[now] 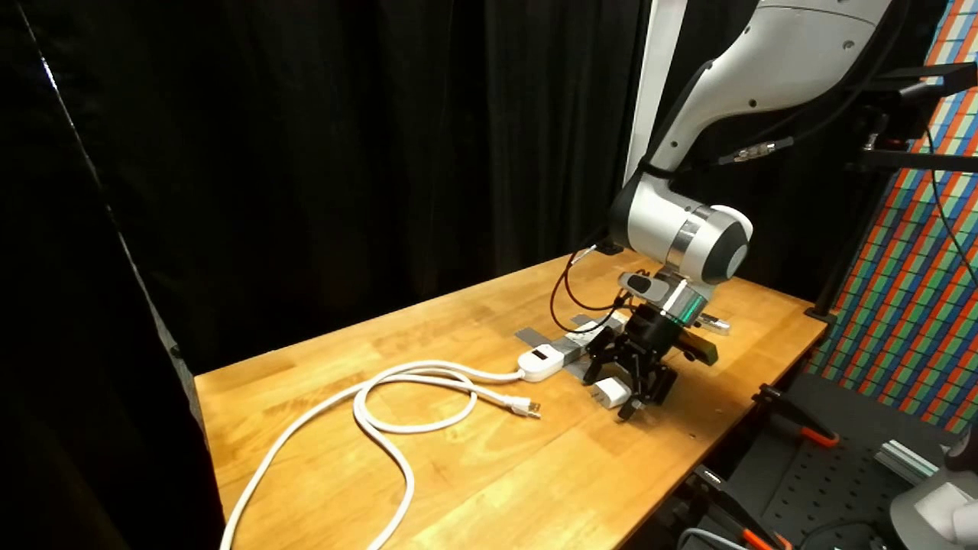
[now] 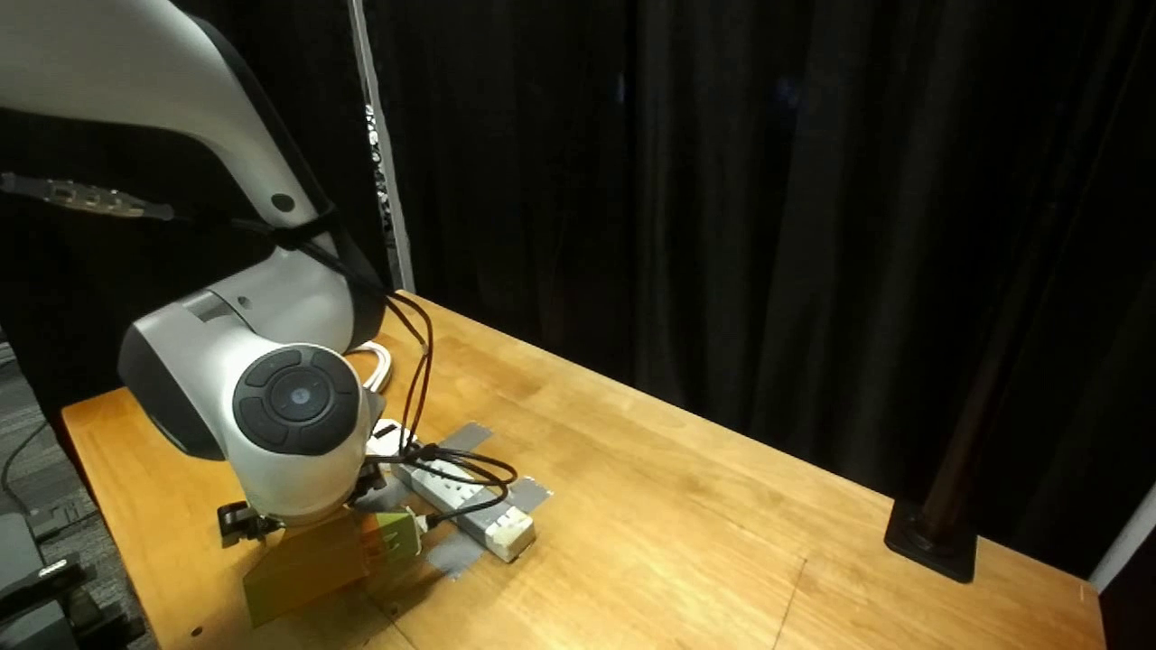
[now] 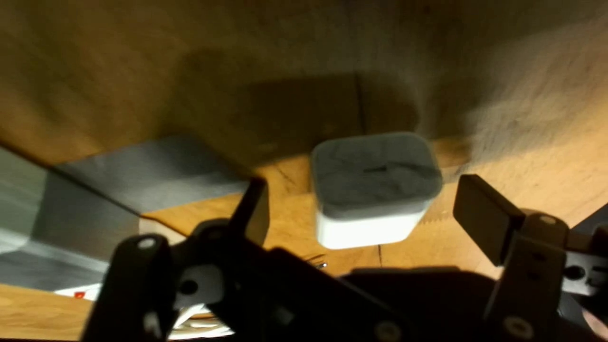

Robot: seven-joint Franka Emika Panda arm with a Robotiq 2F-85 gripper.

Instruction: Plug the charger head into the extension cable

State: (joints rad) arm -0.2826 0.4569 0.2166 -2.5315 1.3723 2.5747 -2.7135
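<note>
The charger head (image 1: 612, 392) is a small white box on the wooden table, with its metal prongs pointing away from the arm in an exterior view. In the wrist view the charger head (image 3: 375, 178) lies between the two fingers, with a gap on each side. My gripper (image 3: 372, 213) is open around it; the gripper (image 1: 610, 395) is low over the table. The extension cable's white power strip (image 1: 541, 363) lies beside the gripper, taped down; its sockets show in an exterior view (image 2: 444, 486). The strip (image 3: 19, 204) shows at the left of the wrist view. The arm hides the charger head in an exterior view.
The white cord (image 1: 412, 428) loops over the table and ends in a plug (image 1: 523, 406). Grey tape (image 2: 456, 552) holds the strip. Thin dark arm cables (image 2: 470, 465) hang over it. A small pale object (image 1: 714, 325) lies behind the gripper. A pole base (image 2: 930, 542) stands on the table.
</note>
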